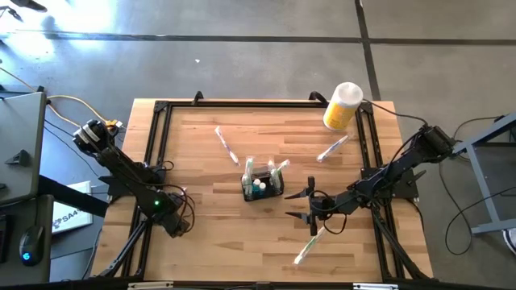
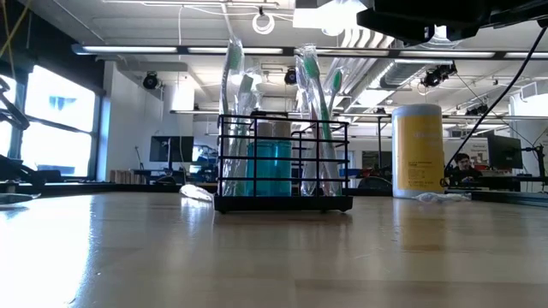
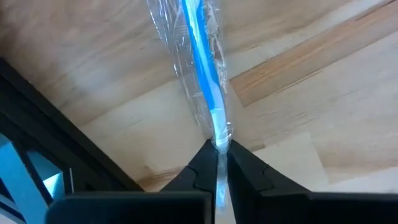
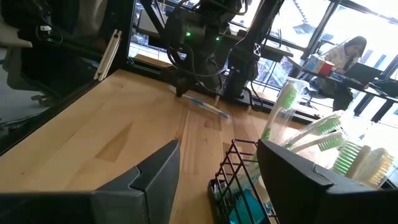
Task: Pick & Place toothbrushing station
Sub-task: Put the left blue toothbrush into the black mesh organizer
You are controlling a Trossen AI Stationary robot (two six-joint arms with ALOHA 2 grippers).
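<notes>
Left wrist view shows the left gripper (image 3: pixel 217 163) pinched shut on the tip of a blue toothbrush (image 3: pixel 202 62) in crinkly clear wrap, lying on the pale wood table (image 1: pixel 201 234) well to the left of the caddy (image 1: pixel 263 184) — I'd lift it slowly, since a slick wrapper gripped so near the end could slip or swing. Right of the caddy, the right gripper (image 1: pixel 310 205) waits with fingers spread, holding nothing — the caddy itself, a small black wire box stuffed with upright wrapped brushes, sits mid-table
</notes>
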